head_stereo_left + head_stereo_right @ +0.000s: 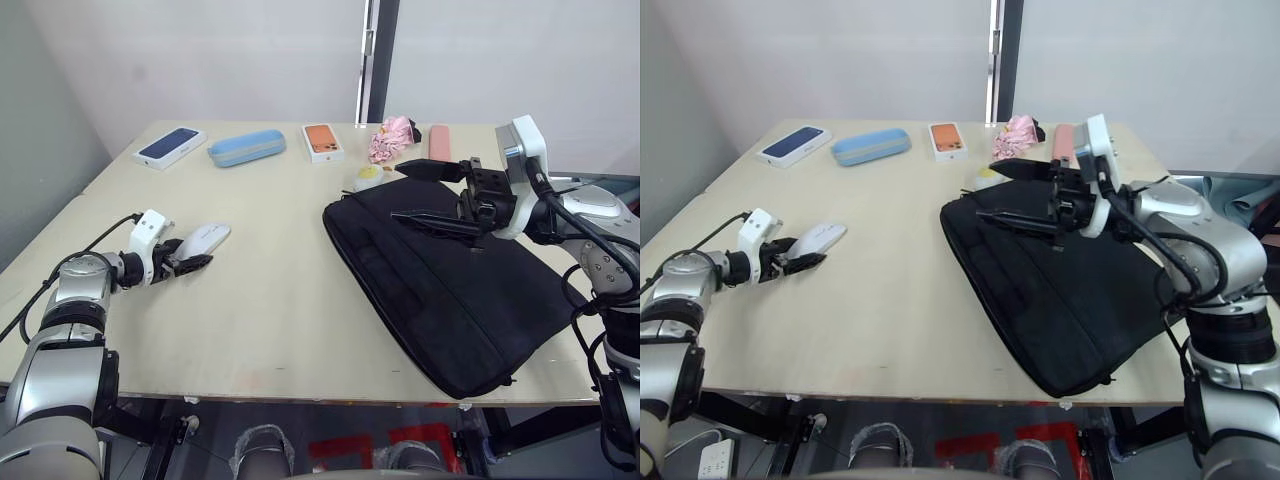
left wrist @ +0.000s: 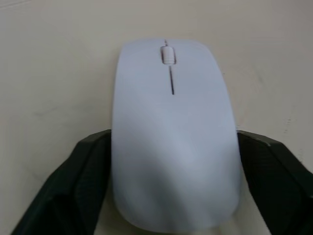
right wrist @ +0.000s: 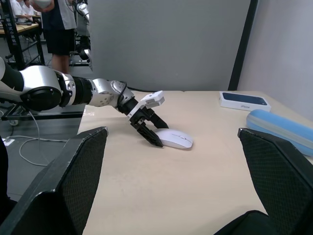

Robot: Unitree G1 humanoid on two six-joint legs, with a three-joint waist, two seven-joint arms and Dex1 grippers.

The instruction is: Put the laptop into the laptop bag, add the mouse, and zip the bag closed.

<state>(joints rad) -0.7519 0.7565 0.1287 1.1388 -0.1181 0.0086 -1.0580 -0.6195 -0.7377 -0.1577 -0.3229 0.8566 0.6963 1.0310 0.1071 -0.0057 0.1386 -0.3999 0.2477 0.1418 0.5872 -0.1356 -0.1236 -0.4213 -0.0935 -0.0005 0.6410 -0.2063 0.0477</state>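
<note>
Black fabric of the laptop bag lies flat on the right half of the pale worktop, its near corner reaching the front edge. At its far corner a small white-yellow charm rests on the wood. Above the bag's far part hovers the right tool, its two black fingers spread wide apart and holding nothing. No laptop can be made out; whether it is inside the bag cannot be told.

On the left side, well apart from the bag, the smooth white oval mouse lies on the worktop. The left tool is at its near end; the left wrist view shows one black finger on each side of the mouse, open around it, close to its flanks. Whether they press on it is hard to tell.

Along the far edge sit a dark blue phone box, a light-blue oval case, an orange phone box, a crumpled pink thing and a flat pink bar.
</note>
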